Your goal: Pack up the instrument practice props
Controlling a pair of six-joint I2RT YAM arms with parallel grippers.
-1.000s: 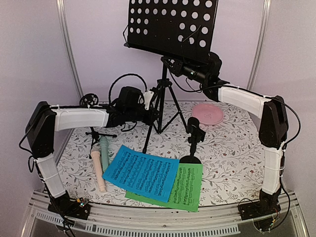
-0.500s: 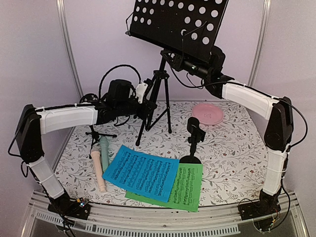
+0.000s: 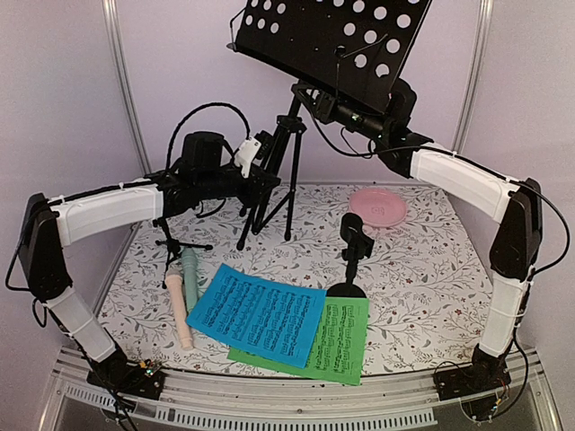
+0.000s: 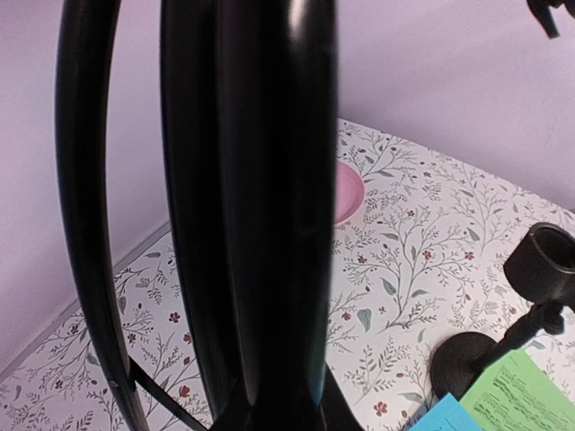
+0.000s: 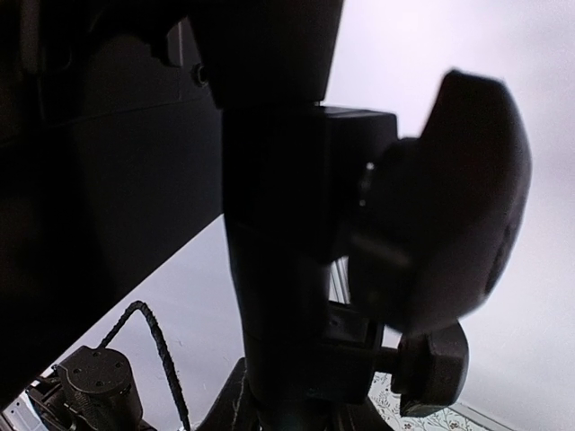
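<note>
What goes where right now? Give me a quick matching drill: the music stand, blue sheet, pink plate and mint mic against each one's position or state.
Things:
1. music stand
2. blue music sheet
3. pink plate
4. mint toy microphone

States:
A. lying flat beside the pink toy microphone
B. far back, behind the mic support
C. held by the left gripper and the right gripper
D. overlapping the green music sheet

Pairs: 1-C, 2-D, 3-B, 4-A
</note>
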